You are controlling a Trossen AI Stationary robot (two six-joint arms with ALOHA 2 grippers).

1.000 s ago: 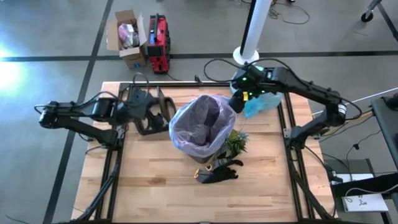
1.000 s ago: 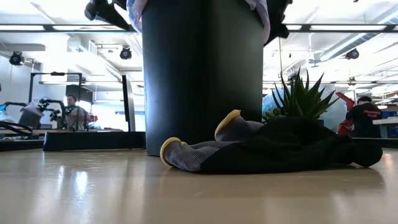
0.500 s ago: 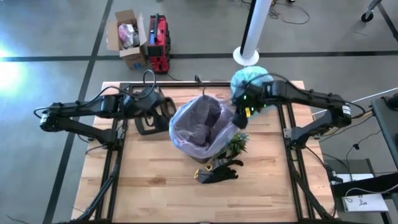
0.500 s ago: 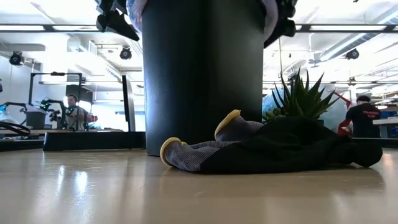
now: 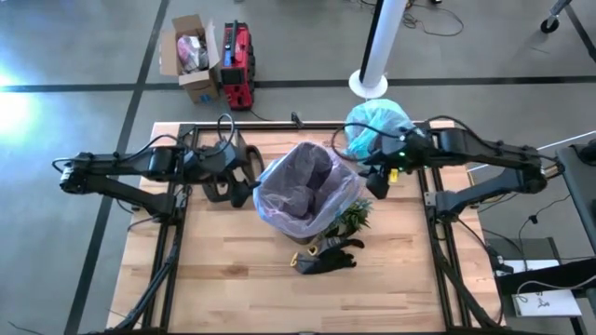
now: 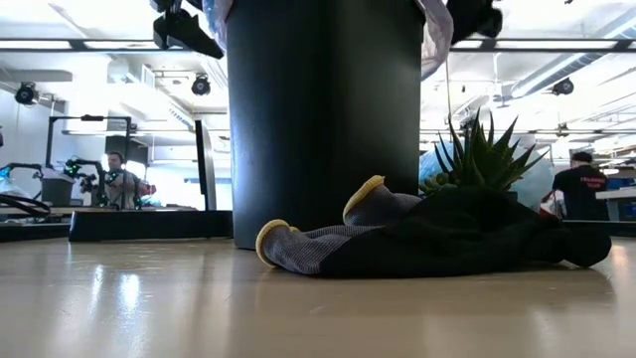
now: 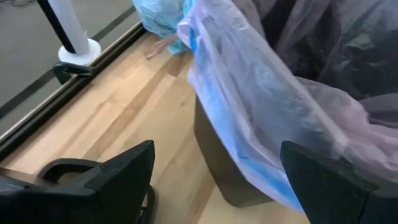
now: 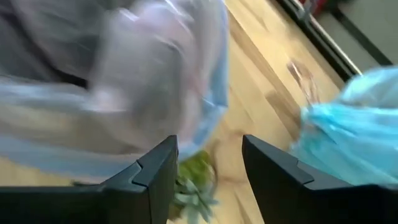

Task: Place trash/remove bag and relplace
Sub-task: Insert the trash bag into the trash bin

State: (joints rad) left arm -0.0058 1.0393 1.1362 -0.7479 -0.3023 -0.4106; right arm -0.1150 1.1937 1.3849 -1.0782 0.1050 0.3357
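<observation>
The black bin (image 5: 307, 200) stands mid-worktop (image 5: 233, 270), lined with a pale pink bag (image 5: 303, 186). The left gripper (image 5: 244, 174) hovers just beside the bin's rim, jaws wide open and empty. The right gripper (image 5: 380, 177) hovers at the opposite rim, jaws open, empty. The teal bag (image 5: 374, 128) lies bunched behind the bin, near the right gripper.

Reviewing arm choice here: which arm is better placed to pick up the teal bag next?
Right, probably. The right end effector is open and sits just beside the teal bag at the table's far edge. The left end effector, also open, is across the black bin from it.
</observation>
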